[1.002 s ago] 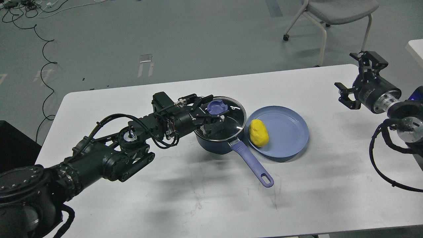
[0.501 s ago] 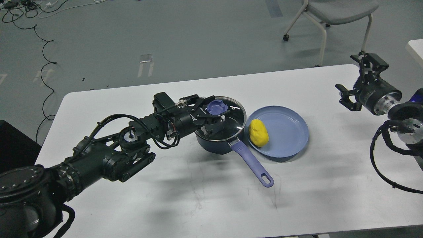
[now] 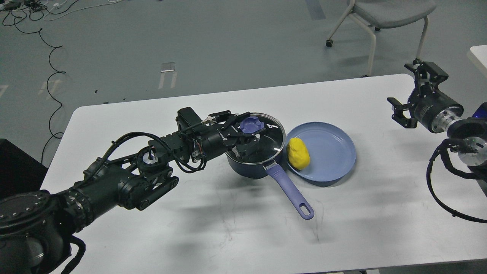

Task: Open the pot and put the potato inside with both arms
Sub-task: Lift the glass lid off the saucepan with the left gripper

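The dark navy pot (image 3: 249,170) stands mid-table with a glass lid (image 3: 271,144) on it, its purple-blue handle (image 3: 291,193) pointing toward me. My left gripper (image 3: 248,131) reaches in from the left, and its fingers close around the lid's purple knob (image 3: 250,124). The lid still rests on the pot. The yellow potato (image 3: 298,153) lies on the left side of a light-blue plate (image 3: 335,152), just right of the pot. My right gripper (image 3: 414,93) is open and empty, hovering over the table's far right edge, well apart from the potato.
The white table (image 3: 228,228) carries only the pot and the plate. A grey chair (image 3: 388,11) stands behind the table's far right corner. Black cables (image 3: 49,57) lie on the floor at the far left.
My left gripper has closed in on the lid knob, and the pot has shifted slightly so its handle swung a little. My right gripper has drifted slightly right.
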Motion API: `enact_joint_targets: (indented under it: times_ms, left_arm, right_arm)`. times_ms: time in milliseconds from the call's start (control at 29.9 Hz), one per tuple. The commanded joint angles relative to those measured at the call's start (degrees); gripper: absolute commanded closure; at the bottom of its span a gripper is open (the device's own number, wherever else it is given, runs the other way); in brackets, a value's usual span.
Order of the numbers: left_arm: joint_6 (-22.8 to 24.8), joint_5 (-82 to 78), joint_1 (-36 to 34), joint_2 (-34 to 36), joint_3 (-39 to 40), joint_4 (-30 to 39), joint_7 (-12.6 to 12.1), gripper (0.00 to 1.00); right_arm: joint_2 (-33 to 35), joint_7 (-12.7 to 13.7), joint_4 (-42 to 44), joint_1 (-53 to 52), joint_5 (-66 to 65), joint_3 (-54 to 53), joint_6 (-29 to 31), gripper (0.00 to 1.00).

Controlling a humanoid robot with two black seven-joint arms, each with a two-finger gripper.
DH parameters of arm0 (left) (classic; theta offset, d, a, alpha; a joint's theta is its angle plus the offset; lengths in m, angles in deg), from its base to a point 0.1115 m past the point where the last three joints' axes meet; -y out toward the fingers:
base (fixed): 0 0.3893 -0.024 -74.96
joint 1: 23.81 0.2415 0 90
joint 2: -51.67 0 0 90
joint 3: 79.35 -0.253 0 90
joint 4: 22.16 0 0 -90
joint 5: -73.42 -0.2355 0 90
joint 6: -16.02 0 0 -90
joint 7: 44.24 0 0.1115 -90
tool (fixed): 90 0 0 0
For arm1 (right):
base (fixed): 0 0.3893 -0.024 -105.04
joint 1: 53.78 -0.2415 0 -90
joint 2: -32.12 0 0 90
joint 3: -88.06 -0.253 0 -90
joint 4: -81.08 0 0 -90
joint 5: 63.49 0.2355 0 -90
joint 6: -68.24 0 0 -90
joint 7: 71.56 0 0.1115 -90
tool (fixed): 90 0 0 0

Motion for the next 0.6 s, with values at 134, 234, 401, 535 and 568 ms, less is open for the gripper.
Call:
enact_joint_targets:
  times_ms: [134, 234, 401, 535, 568]
  left_arm:
    - [0.27, 0.34, -3.25, 0.61, 0.09, 0.21, -0.02, 0.46]
    - [0.62, 0.86, -5.36, 1.57, 0.18, 1.79, 0.06, 0.46]
    - [4.83, 3.76, -7.03, 5.26, 0.09, 3.91, -0.11, 0.46]
    - [4.84, 4.21, -6.43, 10.17, 0.09, 3.55, -0.20, 0.46]
    - [4.84, 4.47, -6.25, 11.24, 0.09, 3.55, -0.20, 0.46]
  right_arm:
    - [-0.09, 0.00, 0.18, 0.00, 0.00, -0.09, 0.00, 0.00]
    - [-0.17, 0.00, 0.18, 0.00, 0.00, -0.17, 0.08, 0.00]
    - [-0.26, 0.00, 0.18, -0.53, 0.00, -0.26, 0.17, 0.00]
    - [-0.44, 0.00, 0.18, -0.71, 0.00, -0.17, 0.17, 0.00]
    - [-0.44, 0.00, 0.18, -0.71, 0.00, -0.17, 0.17, 0.00]
